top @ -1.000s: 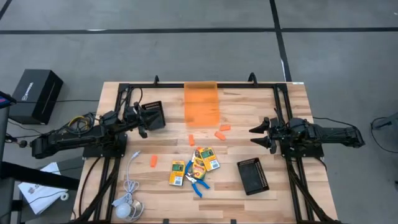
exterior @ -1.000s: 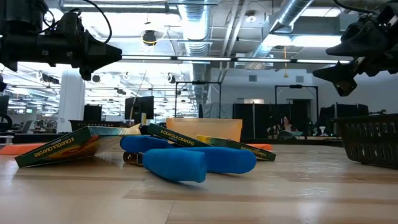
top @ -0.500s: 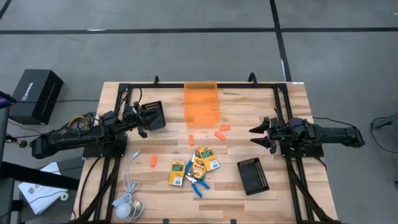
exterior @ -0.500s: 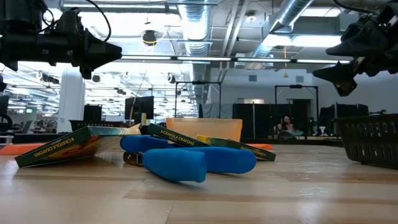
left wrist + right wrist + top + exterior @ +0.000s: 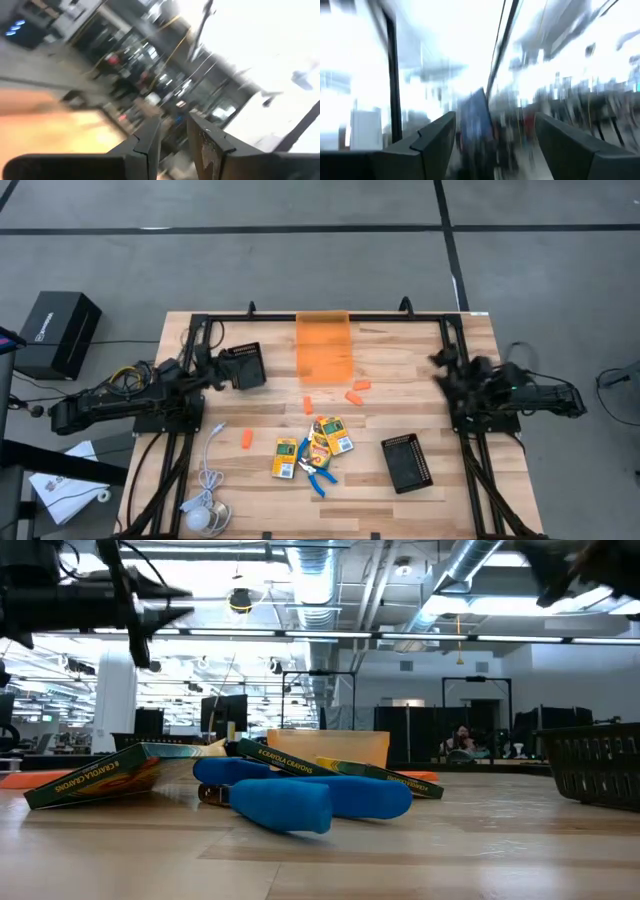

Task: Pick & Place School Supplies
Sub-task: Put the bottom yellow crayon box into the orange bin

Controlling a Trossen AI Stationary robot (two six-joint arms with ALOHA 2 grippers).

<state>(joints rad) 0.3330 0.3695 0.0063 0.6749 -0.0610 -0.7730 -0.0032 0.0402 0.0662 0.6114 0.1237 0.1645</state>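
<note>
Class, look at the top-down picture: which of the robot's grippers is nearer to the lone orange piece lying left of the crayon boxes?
The left gripper. It is just up-left of the orange piece; the right gripper is far across the table at the right edge.

The counter (image 5: 400, 370) is pale wood grain under a black frame. Three crayon boxes (image 5: 318, 444) are yellow and green with print. The scissor-like tool (image 5: 316, 472) has bright blue handles. The stubby pieces (image 5: 246, 439) are orange, the bin (image 5: 324, 346) translucent orange, the trays (image 5: 406, 463) black mesh, the cable (image 5: 208, 480) white. Both arms are dark.
</note>
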